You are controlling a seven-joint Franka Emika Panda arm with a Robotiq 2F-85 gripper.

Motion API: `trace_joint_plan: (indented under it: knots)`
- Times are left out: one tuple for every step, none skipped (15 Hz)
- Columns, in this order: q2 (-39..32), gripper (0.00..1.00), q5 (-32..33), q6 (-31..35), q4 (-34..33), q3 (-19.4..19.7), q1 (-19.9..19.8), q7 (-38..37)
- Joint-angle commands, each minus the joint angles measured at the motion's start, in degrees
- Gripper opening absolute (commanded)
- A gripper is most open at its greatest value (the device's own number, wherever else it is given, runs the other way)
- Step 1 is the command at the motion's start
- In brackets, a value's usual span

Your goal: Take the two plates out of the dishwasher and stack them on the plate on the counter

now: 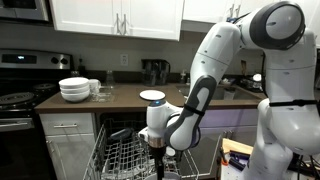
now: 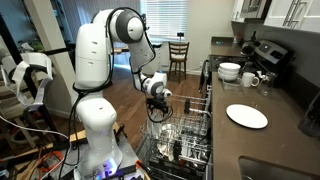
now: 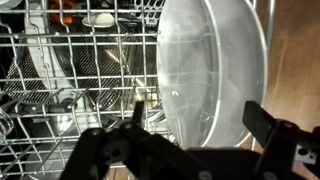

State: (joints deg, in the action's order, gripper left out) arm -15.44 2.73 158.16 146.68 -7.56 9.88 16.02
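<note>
A plate (image 3: 212, 70) is seen standing in the rack (image 3: 60, 60), right of middle, just below the wide-open gripper (image 3: 197, 120).

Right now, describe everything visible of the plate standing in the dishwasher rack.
In the wrist view the plate is round, white and glossy, apparently ceramic, with a shallow well and broad rim. It stands on edge in the wire rack. The open gripper is just above it; contact cannot be told.
</note>
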Motion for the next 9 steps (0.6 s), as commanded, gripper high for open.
trace_joint_plan:
  knots:
    - [-1.56, 0.71, 2.8, 1.26, -0.91, 0.1, -0.53, -2.59]
    - [-1.68, 0.65, 2.79, 1.19, -1.01, 0.06, -0.63, -2.58]
    - [-1.83, 0.56, 2.76, 1.19, -1.1, 0.06, -0.71, -2.56]
    - [-1.93, 0.51, 2.54, 1.11, -1.18, -0.08, -0.88, -2.32]
    - [-2.05, 0.45, 2.34, 1.09, -1.26, -0.19, -1.08, -2.06]
    - [-2.14, 0.38, 1.73, 1.02, -1.34, -0.57, -1.52, -1.44]
    - [-2.17, 0.32, 1.36, 0.94, -1.37, -0.79, -1.83, -1.05]
    - [-2.13, 0.25, 0.76, 0.75, -1.41, -1.21, -2.28, -0.43]
    - [-2.02, 0.19, 0.36, 0.44, -1.44, -1.55, -2.69, 0.0]
